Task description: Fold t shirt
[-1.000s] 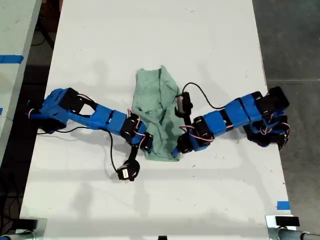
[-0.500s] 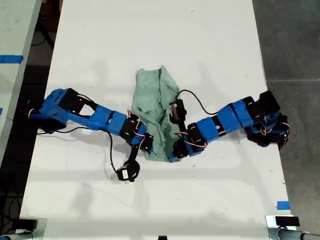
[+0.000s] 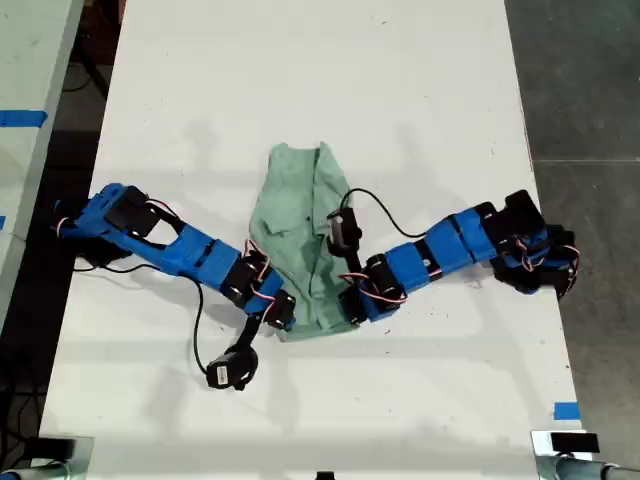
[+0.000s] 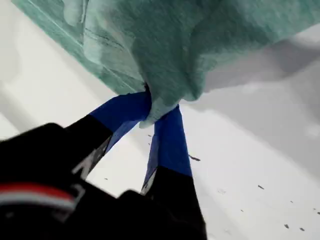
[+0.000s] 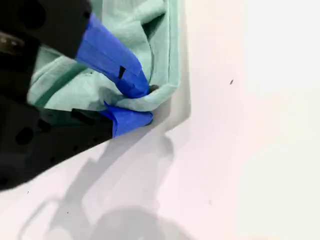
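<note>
1. Mint-green cloth, the shirt, lies wrinkled and bunched on the white table. In the exterior view it is roughly at the table's middle. Its narrower end points to that view's top and its wider hem to that view's bottom.
2. You can see two blue arms meeting the shirt at its hem end in the exterior view. One arm reaches in from that view's left and ends at the hem corner on that side. The other arm reaches in from that view's right and ends at the opposite hem corner.
3. You cannot tell from the wrist views which of these arms carries which camera, so I leave that open.
4. My first gripper is closed on the shirt. Its blue fingers converge on a fold of cloth at the shirt's edge. The rest of the cloth spreads away beyond the tips, with bare table beside it.
5. My second gripper is also clamped on the shirt. One blue finger lies over the cloth and the other sits beneath. They pinch a rolled bit of hem right at a corner of the shirt, and bare table lies just past that corner.
6. Both hem corners look gathered at the jaws. The middle of the shirt shows long creases running along its length.
</note>
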`<action>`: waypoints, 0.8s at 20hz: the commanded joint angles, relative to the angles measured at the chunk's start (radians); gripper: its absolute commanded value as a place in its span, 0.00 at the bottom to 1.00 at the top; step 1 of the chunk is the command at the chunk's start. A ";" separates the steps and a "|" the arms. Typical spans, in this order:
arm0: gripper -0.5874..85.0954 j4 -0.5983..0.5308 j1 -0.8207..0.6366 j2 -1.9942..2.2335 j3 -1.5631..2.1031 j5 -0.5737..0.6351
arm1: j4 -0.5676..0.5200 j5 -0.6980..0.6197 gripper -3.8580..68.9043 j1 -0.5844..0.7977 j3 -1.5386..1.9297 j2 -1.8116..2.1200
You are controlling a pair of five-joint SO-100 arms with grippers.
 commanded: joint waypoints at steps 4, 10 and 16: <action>0.01 0.092 0.005 0.407 -0.002 0.049 | -0.015 -0.161 0.05 0.049 -0.184 0.264; 0.01 0.278 -0.373 0.793 0.202 0.114 | -0.074 -0.370 0.05 0.364 -0.087 0.525; 0.01 0.153 -0.790 0.778 0.520 0.209 | -0.183 -0.471 0.05 0.657 0.040 0.360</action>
